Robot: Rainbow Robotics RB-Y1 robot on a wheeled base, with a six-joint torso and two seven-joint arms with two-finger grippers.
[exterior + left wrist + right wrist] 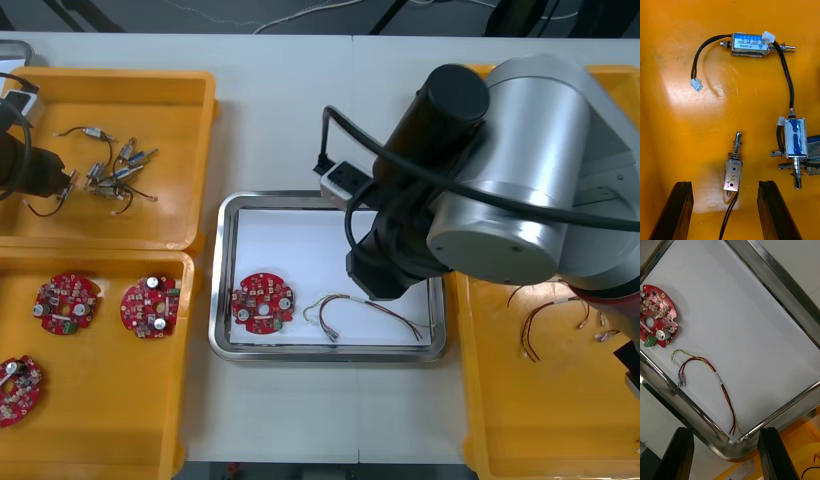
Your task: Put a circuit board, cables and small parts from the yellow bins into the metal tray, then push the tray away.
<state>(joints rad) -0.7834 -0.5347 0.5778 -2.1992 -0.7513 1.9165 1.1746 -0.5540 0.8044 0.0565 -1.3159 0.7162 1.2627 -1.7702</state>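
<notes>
Left end effector [725, 184], spread wide, hangs over a small metal part [733, 174] in the upper-left yellow bin [150, 95]. Right end effector [726, 431], likewise spread, hangs over a corner of the central metal tray [222, 300]. Inside lie 1 circuit board [262, 303] and, seemingly, 1 red and yellow cable [355, 305].

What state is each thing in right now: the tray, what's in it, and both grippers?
metal tray: white inside, two things in it.
circuit board: flat in the tray.
red and yellow cable: loose beside the board.
small metal part: lying ungripped in the far left bin.
left gripper: open, straddling that part.
right gripper: open, empty, above the tray's near right corner.
</notes>
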